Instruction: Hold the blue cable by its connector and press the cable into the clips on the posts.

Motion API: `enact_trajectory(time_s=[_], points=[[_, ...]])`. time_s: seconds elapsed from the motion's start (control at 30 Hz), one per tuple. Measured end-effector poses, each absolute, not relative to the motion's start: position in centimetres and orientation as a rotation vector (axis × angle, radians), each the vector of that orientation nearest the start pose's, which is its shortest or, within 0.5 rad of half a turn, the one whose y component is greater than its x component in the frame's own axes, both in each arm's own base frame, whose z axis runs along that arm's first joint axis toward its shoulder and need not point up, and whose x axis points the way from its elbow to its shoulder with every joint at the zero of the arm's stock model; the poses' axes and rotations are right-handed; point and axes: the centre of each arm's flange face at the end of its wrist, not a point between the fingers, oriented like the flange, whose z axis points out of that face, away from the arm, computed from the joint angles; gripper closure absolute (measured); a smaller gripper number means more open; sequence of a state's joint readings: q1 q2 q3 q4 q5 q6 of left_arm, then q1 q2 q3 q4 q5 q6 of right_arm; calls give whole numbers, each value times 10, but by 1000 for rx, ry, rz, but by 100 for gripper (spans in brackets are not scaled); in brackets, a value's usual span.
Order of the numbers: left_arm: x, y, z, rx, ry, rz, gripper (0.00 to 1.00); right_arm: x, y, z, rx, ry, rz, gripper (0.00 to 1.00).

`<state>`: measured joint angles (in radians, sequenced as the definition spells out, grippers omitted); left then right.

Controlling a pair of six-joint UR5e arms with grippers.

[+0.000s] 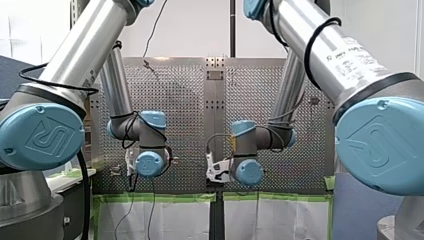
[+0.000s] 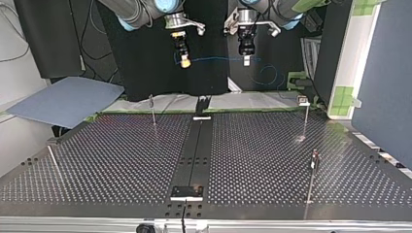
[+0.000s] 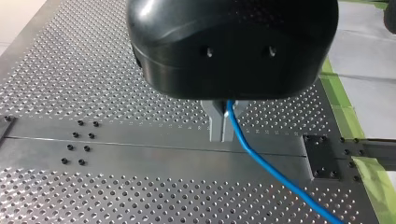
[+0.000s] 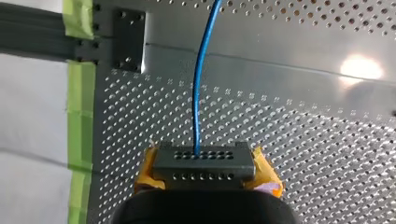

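Observation:
In the top view both grippers hang high above the far edge of the perforated table [image 2: 121, 160]. My right gripper [image 2: 184, 61], with yellow pads, is at the left, and my left gripper [image 2: 246, 58] is at the right. The thin blue cable [image 2: 218, 59] runs between them and loops off beyond the left one. In the right wrist view my right gripper [image 4: 205, 170] is shut on the cable's dark grey connector [image 4: 204, 158]. Its cable [image 4: 198, 93] leads straight ahead. My left gripper [image 3: 223, 133] has its metal fingers shut on the blue cable [image 3: 271, 168]. Thin posts [image 2: 152, 107] [image 2: 305, 116] [image 2: 313, 170] stand on the table.
A dark strip [image 2: 197, 145] runs down the table's middle with a small block [image 2: 187, 191] at its near end. A thin rod [image 2: 54, 162] leans at the top view's left edge. A blue-grey sheet [image 2: 63, 99] lies beyond the left corner. Green tape [image 4: 77, 116] edges the table.

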<state>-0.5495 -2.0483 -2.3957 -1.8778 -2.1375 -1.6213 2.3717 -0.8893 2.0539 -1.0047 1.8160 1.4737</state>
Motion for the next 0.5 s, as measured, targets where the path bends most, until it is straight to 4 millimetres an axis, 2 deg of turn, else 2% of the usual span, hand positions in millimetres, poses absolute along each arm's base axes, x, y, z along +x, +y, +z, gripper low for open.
enact_trajectory(time_s=[0.27,0.5], points=[[282,-266,59,-38,1603,-9,100,432,-269,43,1777,-842,1407,100],[282,-266,59,-38,1603,-9,100,432,-270,48,1771,-841,1412,100]])
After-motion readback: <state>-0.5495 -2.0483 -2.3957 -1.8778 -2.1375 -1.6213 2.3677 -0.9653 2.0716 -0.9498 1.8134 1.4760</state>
